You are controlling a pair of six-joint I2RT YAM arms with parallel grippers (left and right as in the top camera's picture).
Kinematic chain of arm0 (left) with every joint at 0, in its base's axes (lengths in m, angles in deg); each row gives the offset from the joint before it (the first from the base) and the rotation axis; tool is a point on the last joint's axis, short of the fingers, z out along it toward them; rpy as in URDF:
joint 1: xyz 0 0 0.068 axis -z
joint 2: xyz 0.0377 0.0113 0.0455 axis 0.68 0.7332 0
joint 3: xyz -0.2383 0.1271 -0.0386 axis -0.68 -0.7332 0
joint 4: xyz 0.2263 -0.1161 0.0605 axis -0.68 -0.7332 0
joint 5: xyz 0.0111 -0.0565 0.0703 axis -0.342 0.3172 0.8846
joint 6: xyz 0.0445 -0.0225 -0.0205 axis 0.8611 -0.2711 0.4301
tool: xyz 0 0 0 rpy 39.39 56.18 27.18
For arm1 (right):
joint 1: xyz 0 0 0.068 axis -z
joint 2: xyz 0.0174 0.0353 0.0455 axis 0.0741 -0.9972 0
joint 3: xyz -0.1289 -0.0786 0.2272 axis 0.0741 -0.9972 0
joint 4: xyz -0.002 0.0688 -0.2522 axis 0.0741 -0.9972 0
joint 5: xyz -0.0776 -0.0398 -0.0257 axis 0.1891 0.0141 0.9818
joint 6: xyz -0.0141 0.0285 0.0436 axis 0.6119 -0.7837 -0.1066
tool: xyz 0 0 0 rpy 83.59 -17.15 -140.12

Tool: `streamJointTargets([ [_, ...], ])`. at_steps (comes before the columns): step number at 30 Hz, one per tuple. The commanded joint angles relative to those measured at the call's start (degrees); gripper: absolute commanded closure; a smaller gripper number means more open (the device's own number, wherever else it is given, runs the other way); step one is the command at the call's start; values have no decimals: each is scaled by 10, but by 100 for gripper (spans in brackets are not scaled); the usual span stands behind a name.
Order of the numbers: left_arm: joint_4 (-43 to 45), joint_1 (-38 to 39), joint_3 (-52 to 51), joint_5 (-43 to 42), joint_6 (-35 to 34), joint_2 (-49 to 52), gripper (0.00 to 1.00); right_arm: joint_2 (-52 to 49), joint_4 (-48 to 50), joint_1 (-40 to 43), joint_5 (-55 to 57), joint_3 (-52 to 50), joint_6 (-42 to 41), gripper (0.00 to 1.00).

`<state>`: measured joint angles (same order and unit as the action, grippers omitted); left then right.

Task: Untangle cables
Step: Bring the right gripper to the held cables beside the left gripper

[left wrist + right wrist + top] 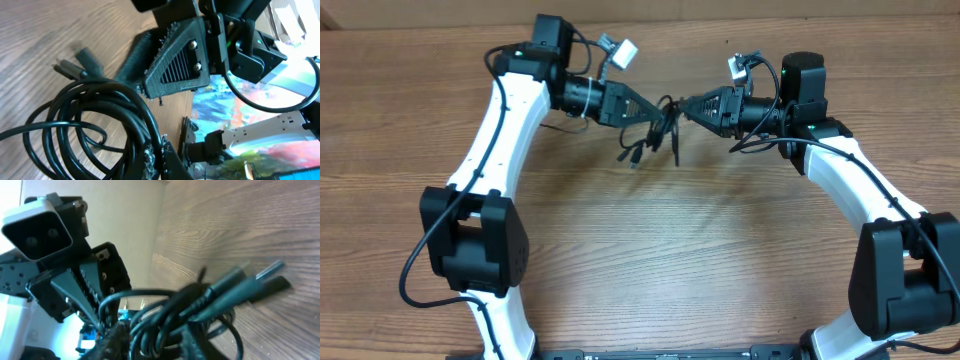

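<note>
The cables (660, 132) are a bundle of thin black cords hanging well above the table between both grippers, with plug ends (631, 156) dangling toward the wood. My left gripper (647, 112) comes in from the left and is shut on a strand. In the left wrist view that gripper (157, 156) pinches one cord while the cables (100, 107) loop out to the left. My right gripper (686, 104) comes in from the right, and its jaws are partly open around several strands. In the right wrist view the cables (165, 312) fill that gripper (155, 341) and the plug ends (257, 279) stick out to the right.
The wooden table (640, 250) spreads out in front of the bundle. Both white arms curve in from the front corners. Thicker black wires (420, 255) run by the left arm's base. The table's far edge (156, 255) lies close behind the grippers.
</note>
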<state>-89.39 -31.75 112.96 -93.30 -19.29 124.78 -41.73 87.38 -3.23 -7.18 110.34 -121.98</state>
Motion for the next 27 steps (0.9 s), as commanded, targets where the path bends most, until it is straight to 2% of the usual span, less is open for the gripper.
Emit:
streamJointTargets([
  [1,3,7,15,-26,18,1,96,9,4,1,-13,16,-6,61],
  [8,38,9,15,-40,-36,1,96,9,4,1,-14,16,-6,60],
  [12,54,9,15,-71,-38,1,96,9,2,1,-14,16,-6,58],
  [27,53,14,15,-70,-37,1,96,9,0,1,15,16,-18,57],
])
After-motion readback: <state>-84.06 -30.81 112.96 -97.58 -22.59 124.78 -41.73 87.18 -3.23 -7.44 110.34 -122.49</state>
